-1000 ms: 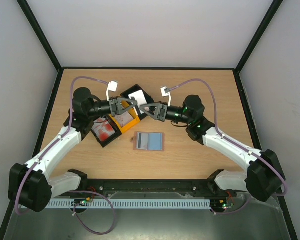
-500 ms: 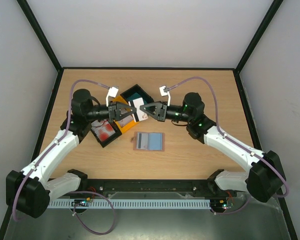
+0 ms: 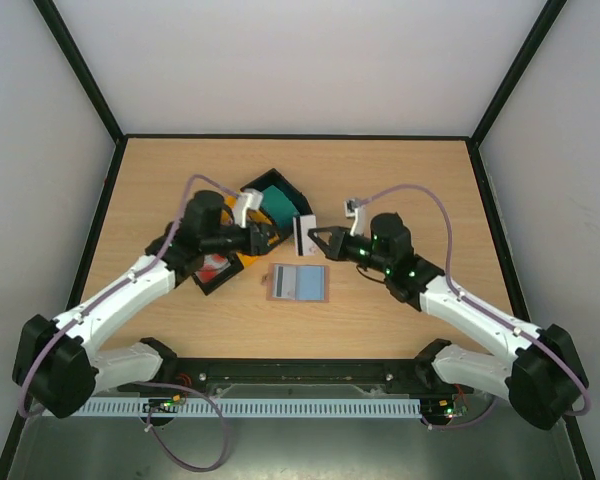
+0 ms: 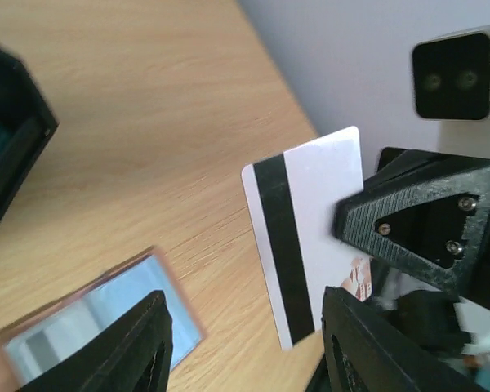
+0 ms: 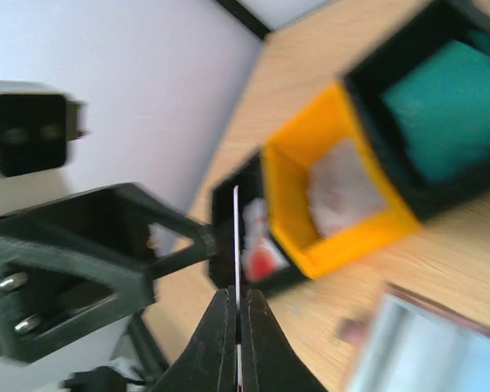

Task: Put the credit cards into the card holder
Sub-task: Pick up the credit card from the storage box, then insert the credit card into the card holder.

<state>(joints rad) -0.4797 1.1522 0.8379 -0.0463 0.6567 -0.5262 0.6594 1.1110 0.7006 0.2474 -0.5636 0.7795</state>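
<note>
A white credit card with a black stripe stands on edge above the table, pinched by my right gripper, which is shut on it. In the right wrist view the card shows edge-on between the closed fingers. My left gripper hangs open just left of the card, its fingers apart and clear of the card. The card holder lies open and flat in front, pale blue pockets up. Teal cards and red-and-white cards fill the trays.
Three trays stand in a diagonal row behind the left gripper: a black one with teal cards, a yellow one, and a black one with red-and-white cards. Bare wood lies to the right and at the back.
The card has passed from my left gripper to the right one. The left gripper has opened and drawn back, the right has shut on the card and carried it rightward, nearer the holder.
</note>
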